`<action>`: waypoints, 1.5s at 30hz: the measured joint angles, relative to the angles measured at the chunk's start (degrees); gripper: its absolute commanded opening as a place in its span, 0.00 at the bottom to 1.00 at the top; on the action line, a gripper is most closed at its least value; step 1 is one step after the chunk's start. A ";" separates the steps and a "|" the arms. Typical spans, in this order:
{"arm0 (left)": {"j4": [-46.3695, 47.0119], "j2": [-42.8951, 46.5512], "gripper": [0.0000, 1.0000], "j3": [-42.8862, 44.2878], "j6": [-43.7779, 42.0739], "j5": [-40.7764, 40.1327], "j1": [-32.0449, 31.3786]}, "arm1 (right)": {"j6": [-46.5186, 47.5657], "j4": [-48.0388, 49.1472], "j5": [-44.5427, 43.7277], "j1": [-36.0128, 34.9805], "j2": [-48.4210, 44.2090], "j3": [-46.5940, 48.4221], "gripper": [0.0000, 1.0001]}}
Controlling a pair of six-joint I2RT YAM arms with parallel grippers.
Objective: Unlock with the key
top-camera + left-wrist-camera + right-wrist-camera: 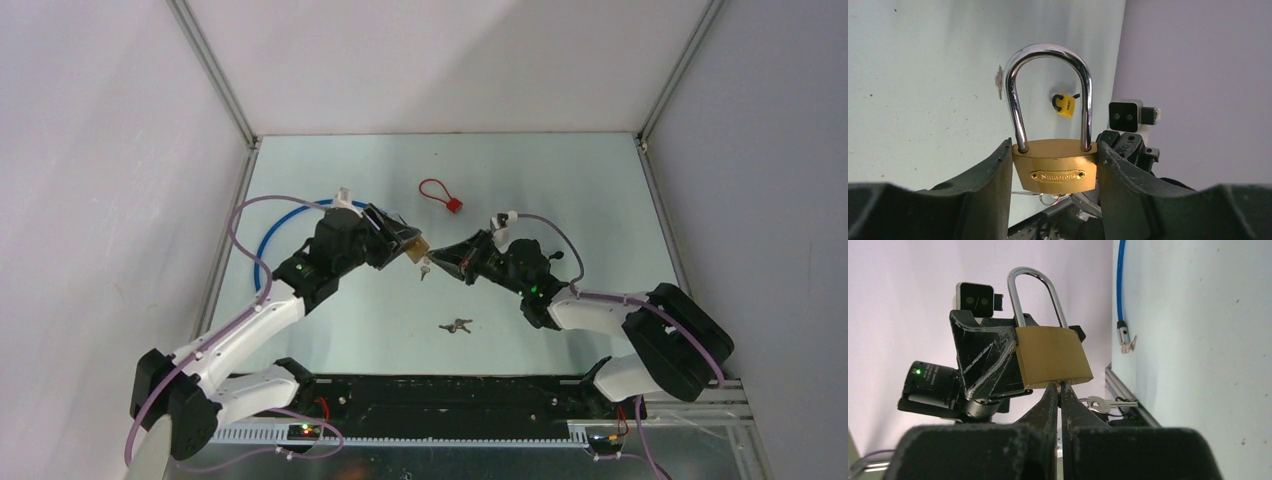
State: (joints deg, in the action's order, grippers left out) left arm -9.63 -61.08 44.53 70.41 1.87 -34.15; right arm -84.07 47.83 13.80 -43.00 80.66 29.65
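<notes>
Brass padlock (1055, 172) in left hand (1054, 155)

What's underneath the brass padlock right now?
The shut right gripper meets the base of the brass padlock, a loose key dangling beside it. The keyhole, and any key in it, is hidden by the fingers.

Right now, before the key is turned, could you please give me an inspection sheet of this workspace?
Surface: pale green table, flat.
Job's things: brass padlock, shackle closed; key hidden, spare key dangles on its ring under the padlock.
Clutter: red cable lock, blue cable lock, loose keys, small yellow padlock.
Grippers: left gripper clamps the padlock body; right gripper shut under it, seemingly on the key.
Cables: purple cables loop along both arms.
Surroundings: white walls, metal frame.
</notes>
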 measured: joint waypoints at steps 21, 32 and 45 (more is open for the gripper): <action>-4.72 1.46 0.00 -0.83 0.04 3.72 5.62 | 40.13 -20.79 -8.00 -4.59 -17.49 1.44 0.51; -5.95 0.96 0.00 -0.83 0.17 5.88 5.64 | 55.34 -21.29 -8.59 -8.04 -11.41 3.91 0.43; -6.19 0.96 0.00 -0.83 0.24 6.16 5.62 | 59.56 -19.76 -9.75 -9.73 -5.66 8.48 0.26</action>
State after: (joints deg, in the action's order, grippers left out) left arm -15.81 -60.12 43.70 70.65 8.03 -28.53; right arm -24.51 28.08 4.05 -52.73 75.00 38.13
